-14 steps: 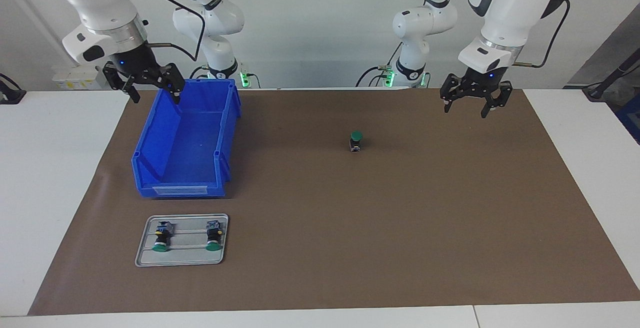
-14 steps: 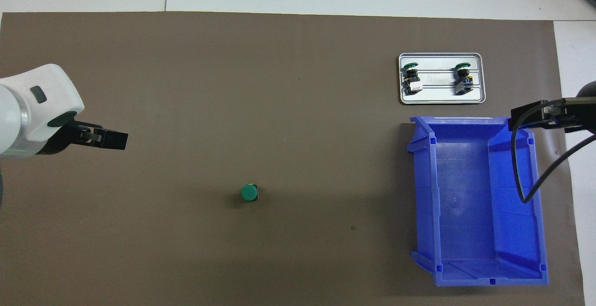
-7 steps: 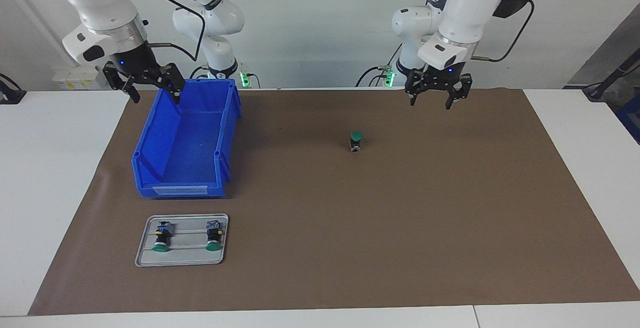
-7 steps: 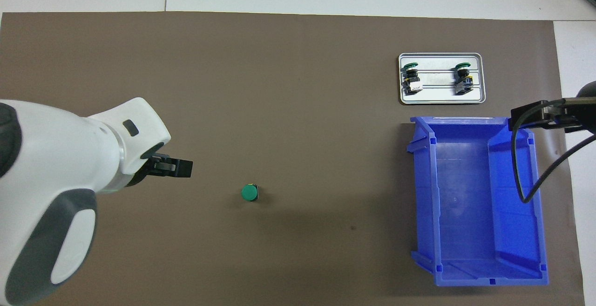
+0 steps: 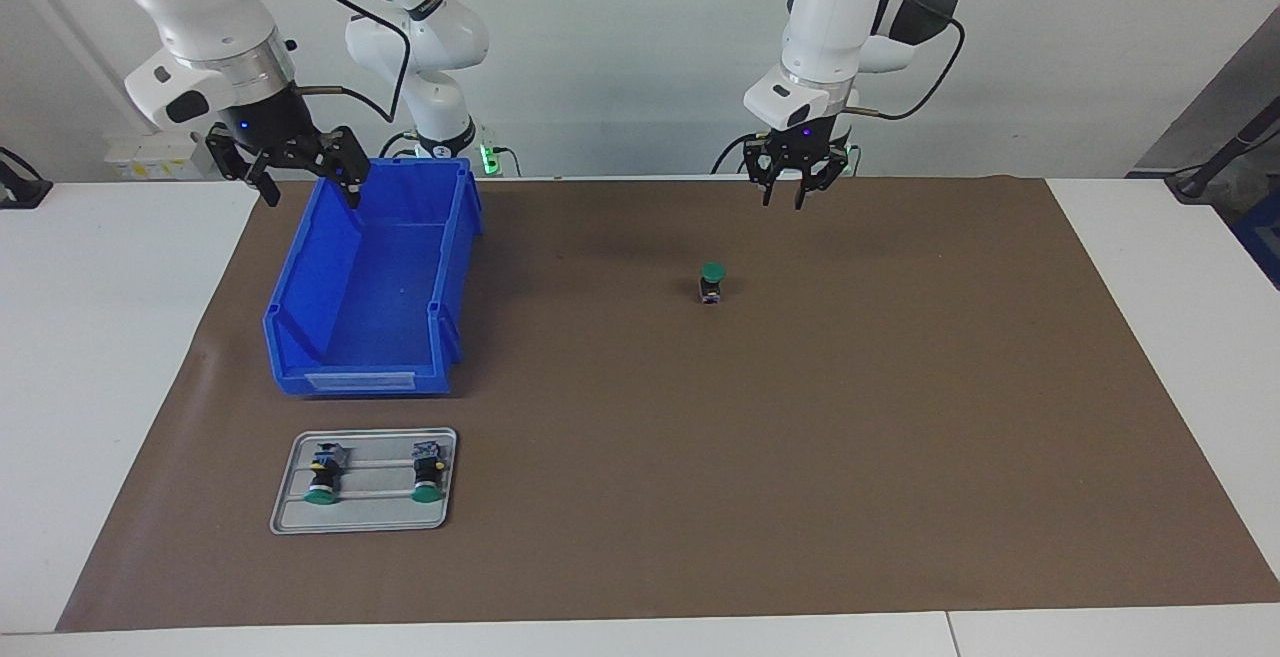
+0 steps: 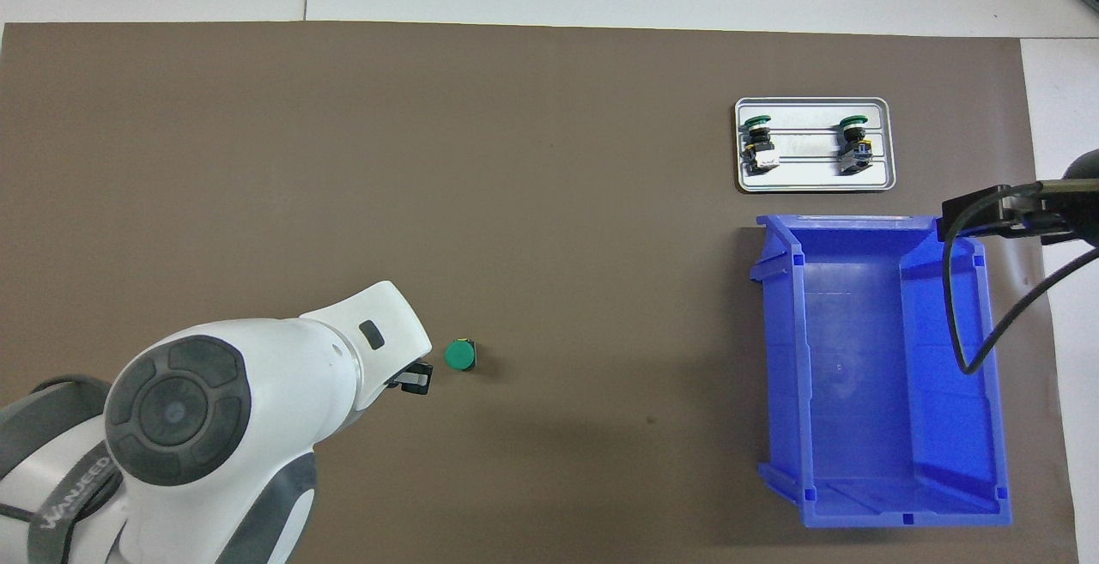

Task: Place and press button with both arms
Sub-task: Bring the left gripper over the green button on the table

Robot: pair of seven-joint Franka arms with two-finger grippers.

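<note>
Upright button (image 5: pixel 711 279) below and just ahead of the raised left hand (image 5: pixel 797 180), fingers partly closed; right hand (image 5: pixel 288 162) spread, much farther off.

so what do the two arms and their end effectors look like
Both arms are white and rounded with black joint bands and silver wrist rings. Black cables loop along them. Each black two-finger end effector shows a small blue light. Dark grey caps cover the joints.

The scene is evenly and brightly lit from above; soft shadows are cast (faintly) beside the blue bin (image 5: pixel 370 287).
</note>
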